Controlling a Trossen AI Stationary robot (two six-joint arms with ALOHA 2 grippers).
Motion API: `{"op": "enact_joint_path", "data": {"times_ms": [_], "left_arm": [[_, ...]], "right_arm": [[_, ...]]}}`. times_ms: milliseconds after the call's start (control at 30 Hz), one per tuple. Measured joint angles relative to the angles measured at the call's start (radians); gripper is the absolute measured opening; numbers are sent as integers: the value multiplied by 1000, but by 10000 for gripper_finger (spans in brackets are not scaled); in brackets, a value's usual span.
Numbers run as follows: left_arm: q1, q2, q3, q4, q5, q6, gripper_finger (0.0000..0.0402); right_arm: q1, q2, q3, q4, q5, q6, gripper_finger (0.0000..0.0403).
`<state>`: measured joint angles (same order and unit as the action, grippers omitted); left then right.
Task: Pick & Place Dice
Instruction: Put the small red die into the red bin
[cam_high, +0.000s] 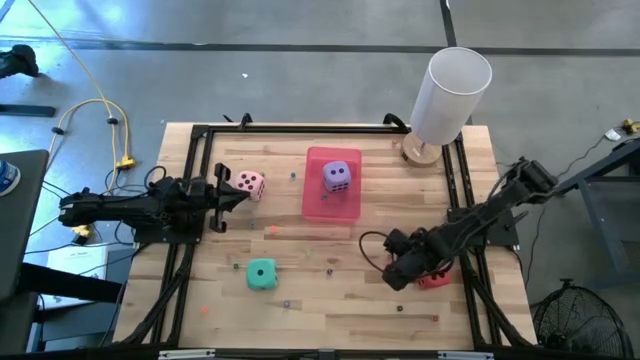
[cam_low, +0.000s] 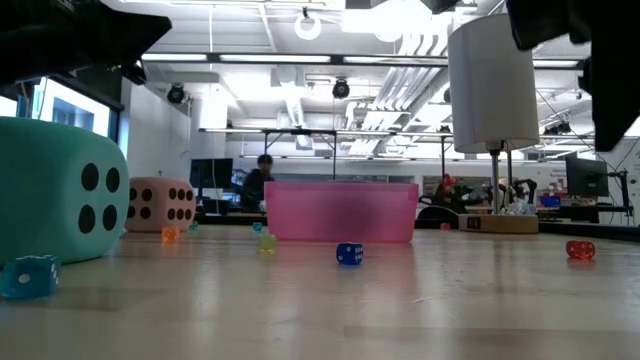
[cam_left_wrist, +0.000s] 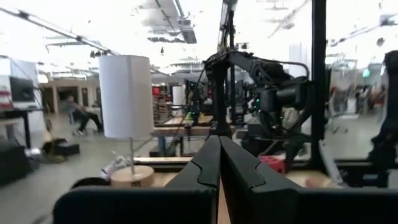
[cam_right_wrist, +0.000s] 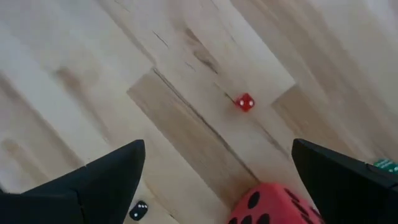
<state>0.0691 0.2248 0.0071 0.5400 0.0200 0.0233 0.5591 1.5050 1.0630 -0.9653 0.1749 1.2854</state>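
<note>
The right gripper (cam_high: 418, 277) is held wide apart over the table to the left of the red die (cam_right_wrist: 270, 204) near the table's right edge, without touching it. The left gripper (cam_high: 243, 193) is pressed together, high above the table. The purple die (cam_high: 337, 176) is seen inside the pink tray (cam_high: 318, 204); the teal die (cam_high: 262, 274) is left on the table (cam_high: 330, 310).

From my station I see two matte black jointed arms, left arm (cam_high: 130, 208) and right arm (cam_high: 480, 222), built of boxy segments. A thin black cable loops beside the right wrist. Each ends in two flat, wedge-shaped black fingers (cam_right_wrist: 106, 180) with smooth plastic faces.
</note>
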Motion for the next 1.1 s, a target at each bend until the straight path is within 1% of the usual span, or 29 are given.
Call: {"op": "enact_joint_path", "data": {"times_ms": [67, 167, 267, 367, 433, 533, 600, 667, 733, 800, 900, 967, 1100], "left_arm": [[0, 3, 0, 0, 0, -9, 0], [0, 16, 0, 0, 0, -77, 0], [0, 62, 10, 0, -5, -92, 0], [-11, 163, 50, -20, -45, -103, 0], [-24, 250, 99, -8, -53, -76, 0], [-45, 369, 160, -5, -52, -22, 0], [-58, 436, 193, 11, -52, 8, 0], [-67, 489, 210, 52, -52, 29, 0], [-75, 531, 216, 138, -52, 28, 0], [-83, 561, 216, 204, -51, 1, 0], [-95, 577, 216, 255, -23, -36, 0], [-95, 576, 216, 259, -6, -33, 0], [-93, 576, 216, 256, -10, 1, 0]], "right_arm": [[-6, 35, 0, 1, -16, 5, 398], [-25, 85, 0, 4, -45, 12, 398], [-47, 137, 0, -3, -52, -1, 395], [-71, 174, 0, -2, -51, -24, 386], [-87, 191, 0, 4, -57, -29, 378], [-104, 205, 0, 28, -110, -27, 366], [-104, 206, 0, 60, -126, -46, 361], [-103, 205, 0, 104, -117, -84, 360], [-103, 205, 0, 127, -78, -112, 359], [-103, 205, 0, 110, -47, -107, 359], [-115, 205, 0, 88, -35, -103, 359], [-124, 205, 0, 72, -37, -94, 359], [-127, 205, 0, 40, -43, -51, 359]]}}
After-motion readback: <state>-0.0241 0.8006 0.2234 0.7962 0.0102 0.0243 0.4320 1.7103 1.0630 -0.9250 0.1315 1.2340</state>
